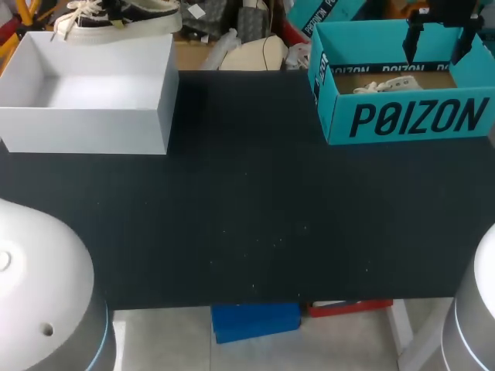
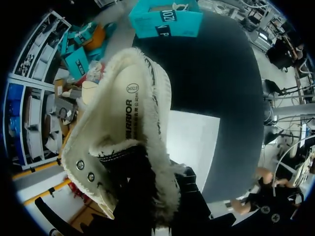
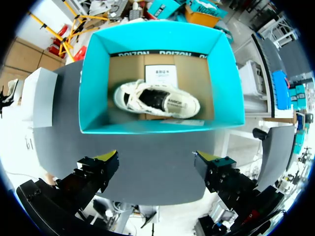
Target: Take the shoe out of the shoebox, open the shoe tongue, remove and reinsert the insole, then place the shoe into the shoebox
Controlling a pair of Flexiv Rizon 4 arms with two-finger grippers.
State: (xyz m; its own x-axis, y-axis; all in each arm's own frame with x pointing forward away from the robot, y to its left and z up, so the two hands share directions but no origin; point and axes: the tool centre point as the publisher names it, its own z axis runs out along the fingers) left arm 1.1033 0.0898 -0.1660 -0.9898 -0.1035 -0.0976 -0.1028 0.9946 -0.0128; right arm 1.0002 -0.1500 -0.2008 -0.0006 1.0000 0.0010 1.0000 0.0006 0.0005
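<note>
Black counter fills the scene, with a white box under the left pincer and the teal shoebox directly below the right pincer.

The right pincer is spread wide and holds nothing. Its two yellow tips stand apart on the near side of the shoebox's front wall. The boxed shoe lies ahead of the tips on the cardboard floor, opening up and well clear of both. A paper slip lies just beyond it. I take the wide spread and straight-down aim as a setup for descending over the shoe and lifting it out, so the first step of the task looks not yet done on this side. The wrist hangs over the box with the fingers pointing down into it.

A second, lifted shoe sits right at the left pincer, pale insole turned toward the wrist. The pincer is closed on it. The white box's floor shows beneath it. Seen from overhead, this shoe is up over the white box's far rim with its laces dangling, likely being carried to the white box. The left wrist is raised there and pointing almost straight down.
</note>
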